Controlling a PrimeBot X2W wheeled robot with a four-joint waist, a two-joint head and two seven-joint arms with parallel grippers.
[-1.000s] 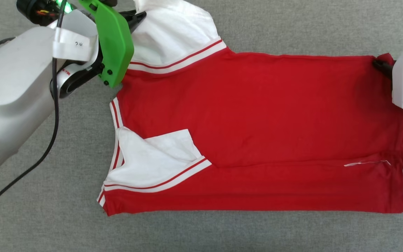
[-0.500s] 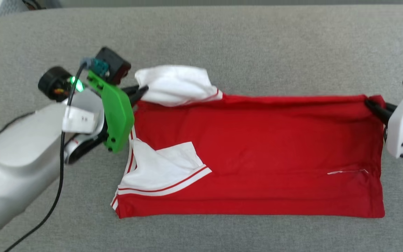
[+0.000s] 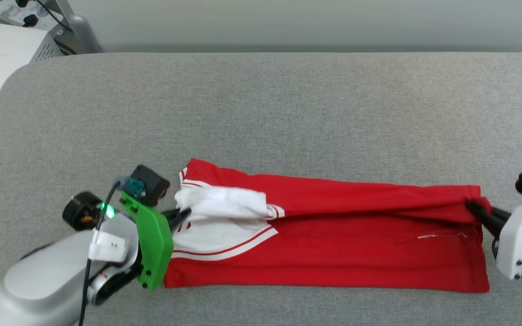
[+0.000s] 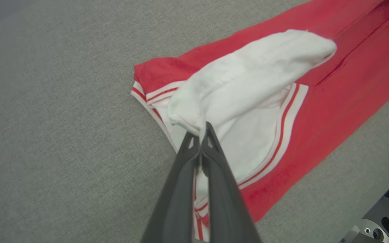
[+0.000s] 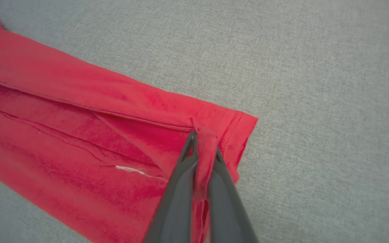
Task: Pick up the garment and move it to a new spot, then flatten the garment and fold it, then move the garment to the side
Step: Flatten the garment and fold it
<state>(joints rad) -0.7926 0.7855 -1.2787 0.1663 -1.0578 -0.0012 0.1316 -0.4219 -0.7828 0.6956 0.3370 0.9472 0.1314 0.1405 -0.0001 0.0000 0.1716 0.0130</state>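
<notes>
Since half a second ago the far long edge of the garment (image 3: 356, 258) has been carried over toward the near side, so the red jersey now lies as a narrower, doubled band; the head camera has also tipped up and takes in more of the bench (image 3: 261, 104). In the head view the garment lies lengthwise, left to right, on the near part of the grey bench, neck end to the left and hem to the right. The left gripper (image 3: 183, 214) sits at the left end, pinched on the upper white sleeve (image 3: 220, 203). The right gripper (image 3: 473, 208) sits at the right end, clamped on the far hem corner. In the left wrist view the dark fingers (image 4: 184, 175) are pressed narrow on the sleeve's edge, and that sleeve drapes over the lower sleeve and its striped trim (image 4: 287, 114). In the right wrist view the fingers hold a bunched fold of red hem between them, and a loose white thread (image 5: 130, 169) lies on the red cloth just beside them.
</notes>
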